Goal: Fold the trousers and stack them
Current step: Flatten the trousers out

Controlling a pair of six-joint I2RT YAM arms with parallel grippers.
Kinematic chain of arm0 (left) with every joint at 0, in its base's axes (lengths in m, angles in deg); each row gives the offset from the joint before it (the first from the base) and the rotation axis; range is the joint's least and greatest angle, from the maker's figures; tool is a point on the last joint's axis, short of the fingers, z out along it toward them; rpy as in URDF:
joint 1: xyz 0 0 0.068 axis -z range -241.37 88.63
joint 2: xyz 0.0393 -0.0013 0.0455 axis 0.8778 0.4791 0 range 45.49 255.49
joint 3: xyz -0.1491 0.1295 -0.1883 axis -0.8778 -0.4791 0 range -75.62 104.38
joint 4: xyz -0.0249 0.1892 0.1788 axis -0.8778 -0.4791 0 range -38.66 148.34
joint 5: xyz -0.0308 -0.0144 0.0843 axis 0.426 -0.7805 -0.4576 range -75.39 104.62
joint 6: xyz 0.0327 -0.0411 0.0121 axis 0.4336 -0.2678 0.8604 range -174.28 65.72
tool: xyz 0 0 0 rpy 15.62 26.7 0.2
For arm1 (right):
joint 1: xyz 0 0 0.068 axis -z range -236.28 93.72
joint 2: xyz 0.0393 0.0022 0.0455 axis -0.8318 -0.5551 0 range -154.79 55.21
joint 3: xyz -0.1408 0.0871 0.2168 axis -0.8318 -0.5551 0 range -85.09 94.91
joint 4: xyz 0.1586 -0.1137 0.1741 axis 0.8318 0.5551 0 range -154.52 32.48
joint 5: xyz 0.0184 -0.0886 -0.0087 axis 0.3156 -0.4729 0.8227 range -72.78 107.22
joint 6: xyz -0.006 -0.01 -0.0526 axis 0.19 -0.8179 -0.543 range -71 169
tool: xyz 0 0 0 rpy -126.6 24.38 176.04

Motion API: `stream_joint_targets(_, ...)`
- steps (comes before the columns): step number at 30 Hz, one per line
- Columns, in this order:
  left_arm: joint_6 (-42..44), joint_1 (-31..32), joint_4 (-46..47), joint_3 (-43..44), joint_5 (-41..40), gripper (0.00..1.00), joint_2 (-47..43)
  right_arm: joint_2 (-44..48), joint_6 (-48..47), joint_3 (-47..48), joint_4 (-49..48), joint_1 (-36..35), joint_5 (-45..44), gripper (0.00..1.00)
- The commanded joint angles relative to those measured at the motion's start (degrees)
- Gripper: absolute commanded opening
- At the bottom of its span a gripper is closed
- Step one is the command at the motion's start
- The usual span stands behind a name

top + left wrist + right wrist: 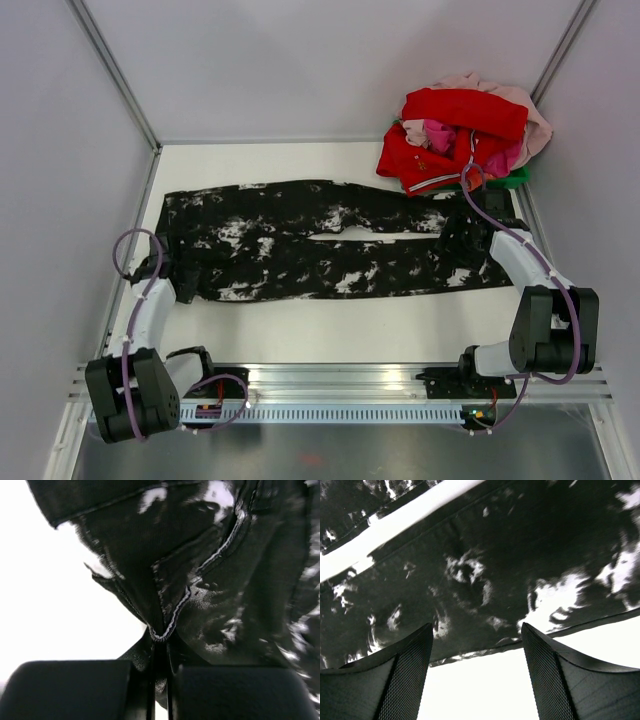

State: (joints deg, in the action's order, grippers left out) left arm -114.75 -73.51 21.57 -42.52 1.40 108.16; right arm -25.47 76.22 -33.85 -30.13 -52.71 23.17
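The trousers (320, 240), black with white blotches, lie spread flat across the table, waist to the left and both legs running right. My left gripper (172, 270) sits at the near left corner of the waist. In the left wrist view it (160, 666) is shut on a bunched fold of the trousers (215, 580), and a stitched edge curls just above the jaws. My right gripper (468, 240) hovers over the leg ends on the right. Its fingers (410, 665) stand wide open in the right wrist view, with the near hem of the trousers (485, 585) just ahead and bare table between them.
A heap of red and pink clothes (465, 135) lies at the back right corner on something green (516, 178). Grey walls with metal posts close in the table on three sides. A metal rail (340, 378) carrying the arm bases runs along the near edge.
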Motion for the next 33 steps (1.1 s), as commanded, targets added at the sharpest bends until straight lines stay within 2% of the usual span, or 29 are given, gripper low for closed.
stream_joint_targets(1, 2.27, -0.86, -12.94, 5.82, -7.87, 0.02, -3.79, 0.18, 0.11, 0.0, -0.03, -0.23, -1.03, 0.78)
stream_joint_targets(4, 2.46, -1.83, -18.67, 8.38, -11.83, 0.03, -3.35, -0.09, 0.37, -1.32, -0.2, -0.23, -0.42, 0.78)
stream_joint_targets(6, 3.25, -3.23, -18.6, 7.95, -12.19, 0.06, -3.35, 0.09, 0.46, -1.76, -0.12, -0.23, -0.24, 0.79)
stream_joint_targets(8, 4.74, -4.03, -16.58, 6.98, -9.83, 0.26, -3.7, 0.61, 0.2, -2.29, -0.2, -0.32, -0.33, 0.79)
stream_joint_targets(11, 4.39, -4.38, -15.61, 7.15, -8.5, 0.49, -3.44, 0.97, 0.02, -2.29, 0.41, -0.23, -0.59, 0.79)
stream_joint_targets(12, 5.09, -4.38, -15.61, 7.5, -8.15, 0.62, -3.52, 1.23, -0.06, -2.38, 0.5, -0.32, -0.77, 0.8)
stream_joint_targets(13, 5.88, -4.47, -15.26, 8.46, -7.27, 0.88, -3.7, 1.32, -0.06, -2.29, 0.59, -0.23, -1.03, 0.8)
stream_joint_targets(15, 8.94, -4.38, -14.47, 9.78, -3.41, 0.99, -4.31, 1.41, -0.15, -2.11, 0.68, -0.23, -1.91, 0.81)
stream_joint_targets(17, 11.06, -4.38, -13.59, 12.15, 1.14, 1.0, -6.68, 1.06, -0.07, -2.29, 0.42, -0.23, -2.96, 0.81)
stream_joint_targets(20, 13.61, -4.47, -12.36, 15.76, 3.45, 1.0, -10.98, -0.17, 1.6, -4.13, -2.3, -0.06, -6.2, 0.81)
stream_joint_targets(23, 17.22, -4.38, -6.75, 18.05, 4.6, 1.0, -11.79, -2.63, 3.45, -5.19, -5.98, 0.12, -7.28, 0.79)
stream_joint_targets(27, 14.51, -4.38, -3.05, 19.28, 4.33, 0.98, -4.86, -5.26, 6.17, -5.54, -11.01, 0.12, -7.19, 0.76)
stream_joint_targets(33, 10.55, -4.47, 6.53, 14.98, 11.89, 0.97, 4.63, -9.23, 7.85, -7.99, -13.74, 0.12, -12.72, 0.72)
